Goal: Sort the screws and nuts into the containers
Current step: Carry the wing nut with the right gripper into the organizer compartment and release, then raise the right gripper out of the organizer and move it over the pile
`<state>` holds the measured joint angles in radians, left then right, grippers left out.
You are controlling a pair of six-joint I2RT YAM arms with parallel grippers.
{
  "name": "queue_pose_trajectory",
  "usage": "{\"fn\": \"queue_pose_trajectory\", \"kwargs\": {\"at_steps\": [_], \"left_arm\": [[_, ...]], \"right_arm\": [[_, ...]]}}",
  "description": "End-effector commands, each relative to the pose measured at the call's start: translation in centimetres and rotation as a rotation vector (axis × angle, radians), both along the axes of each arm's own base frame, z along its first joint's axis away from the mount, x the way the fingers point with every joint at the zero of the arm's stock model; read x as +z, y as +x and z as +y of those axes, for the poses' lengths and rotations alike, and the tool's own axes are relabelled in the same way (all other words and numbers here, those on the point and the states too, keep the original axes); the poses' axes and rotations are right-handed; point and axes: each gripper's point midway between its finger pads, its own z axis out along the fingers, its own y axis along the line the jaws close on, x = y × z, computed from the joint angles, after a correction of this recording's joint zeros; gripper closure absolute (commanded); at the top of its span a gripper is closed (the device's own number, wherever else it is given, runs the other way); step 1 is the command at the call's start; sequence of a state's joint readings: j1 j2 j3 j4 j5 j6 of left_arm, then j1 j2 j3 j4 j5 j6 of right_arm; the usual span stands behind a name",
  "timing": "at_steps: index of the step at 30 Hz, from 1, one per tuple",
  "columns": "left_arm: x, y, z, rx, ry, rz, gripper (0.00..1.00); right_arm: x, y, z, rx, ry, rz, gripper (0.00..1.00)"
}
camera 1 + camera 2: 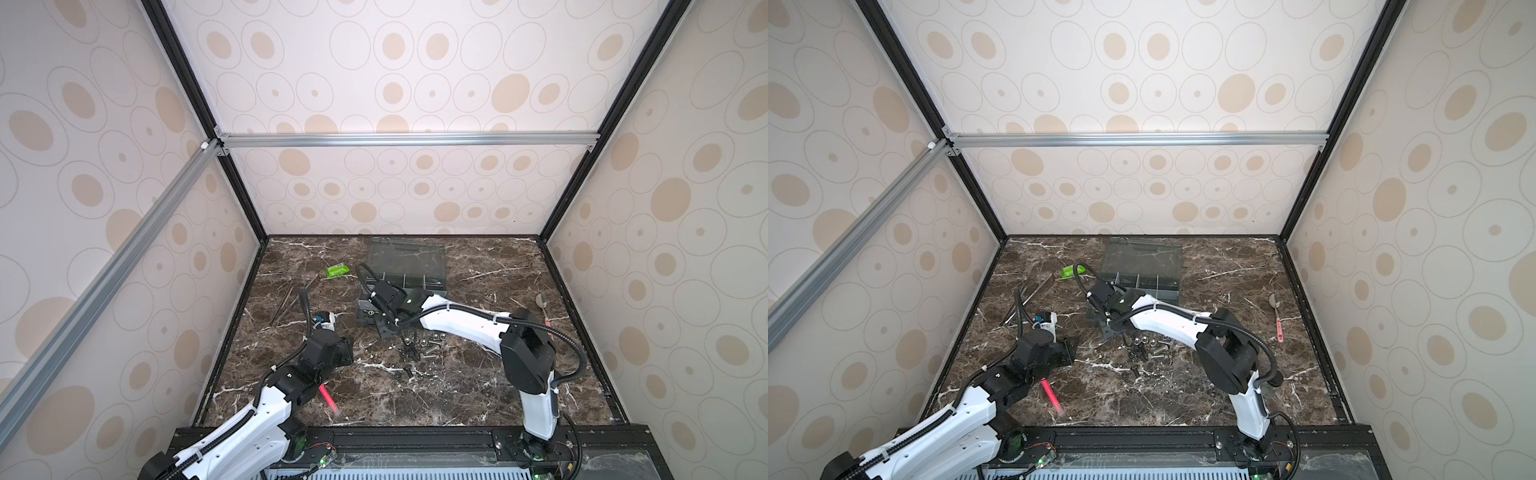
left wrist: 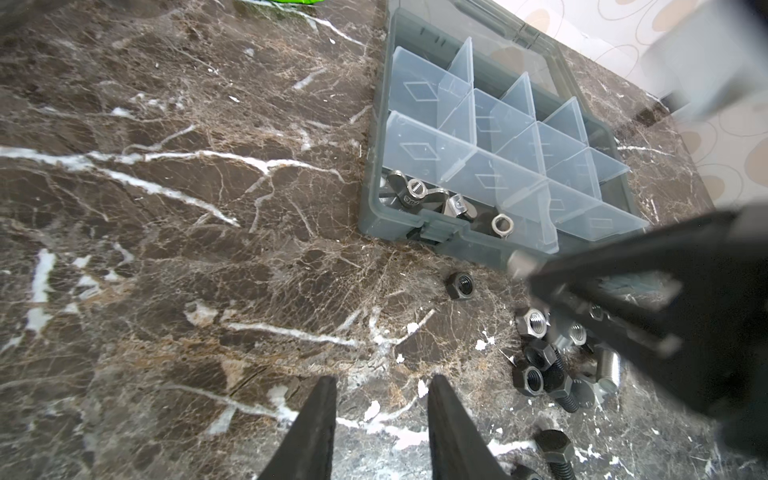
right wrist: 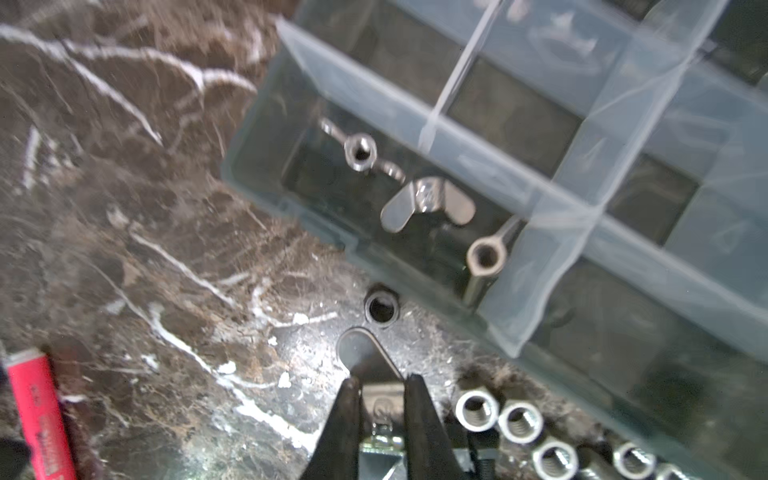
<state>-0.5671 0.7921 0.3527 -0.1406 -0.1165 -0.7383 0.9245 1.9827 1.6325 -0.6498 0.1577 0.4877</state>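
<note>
The right gripper (image 3: 382, 384) clenches a silver wing nut (image 3: 359, 350) just near the organiser box (image 2: 374, 208); its stamped mark is unreadable. The left gripper (image 2: 382, 386) stands released, empty. Other nuts (image 3: 428, 199) lie in the near-left container (image 2: 384, 195); screws (image 2: 557, 453) lie loose on the table (image 2: 166, 249).

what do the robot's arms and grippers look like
The left arm and right arm both have glossy white shells with black joints. Ribbed black cables run along them, held by white ties. The left gripper and right gripper each have two slim black fingers that taper to narrow tips.
</note>
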Motion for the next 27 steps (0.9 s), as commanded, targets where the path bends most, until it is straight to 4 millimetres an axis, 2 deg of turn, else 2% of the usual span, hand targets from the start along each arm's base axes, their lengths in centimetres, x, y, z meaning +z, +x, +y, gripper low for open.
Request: {"fn": "queue_pose_trajectory", "kwargs": {"at_steps": [1, 9, 15, 17, 19, 21, 27], "left_arm": [[0.5, 0.1, 0.5, 0.031, -0.003, -0.005, 0.63], [0.9, 0.3, 0.5, 0.034, -0.007, -0.011, 0.63], [0.9, 0.1, 0.6, 0.038, -0.013, -0.008, 0.63], [0.9, 0.0, 0.7, 0.038, -0.012, -0.008, 0.63], [0.8, -0.1, 0.8, 0.043, -0.012, -0.007, 0.63], [0.7, -0.1, 0.8, 0.045, -0.013, -0.005, 0.63], [0.5, -0.2, 0.8, 0.048, -0.024, -0.003, 0.63]], "right_arm": [[2.2, 2.2, -1.1, 0.01, -0.02, -0.06, 0.83], [0.5, 4.2, -0.8, 0.017, -0.04, -0.018, 0.83], [-0.8, 4.5, -0.6, 0.003, -0.025, 0.019, 0.82], [-0.9, 4.6, -0.7, -0.001, -0.027, 0.022, 0.75], [-1.1, 4.5, -0.8, -0.006, -0.028, 0.029, 0.63], [-0.9, 4.5, -1.0, -0.011, -0.028, 0.027, 0.54], [0.1, 4.4, -1.5, -0.019, -0.02, 0.011, 0.49]]}}
